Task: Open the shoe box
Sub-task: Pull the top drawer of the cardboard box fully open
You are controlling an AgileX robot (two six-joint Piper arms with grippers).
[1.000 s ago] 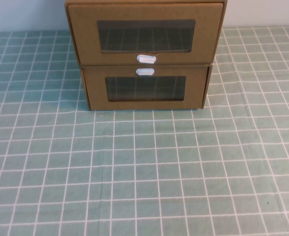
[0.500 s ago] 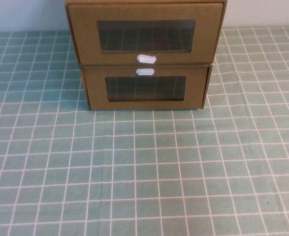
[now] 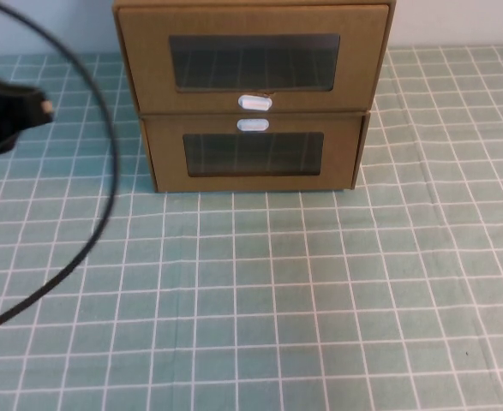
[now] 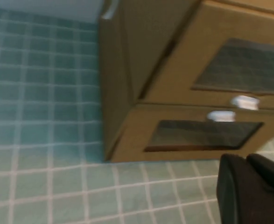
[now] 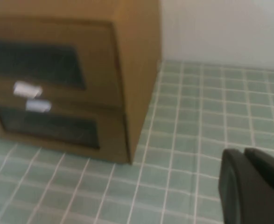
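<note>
left tool [image 4: 245, 161] beside shoe box [image 3: 251, 103], right tool [image 5: 243, 154] wrist-only

Setting: a robot test station of the laboratory type. Indicators:
- The tabletop [image 3: 234, 300] is covered by a green cloth printed with a white grid.
- A plain pale wall [image 3: 45, 26] stands directly behind it.
- One cardboard shoe box [image 3: 251, 103] stands at the rear, near that wall.
- A black cable [image 3: 116, 171] loops across the high view.
</note>
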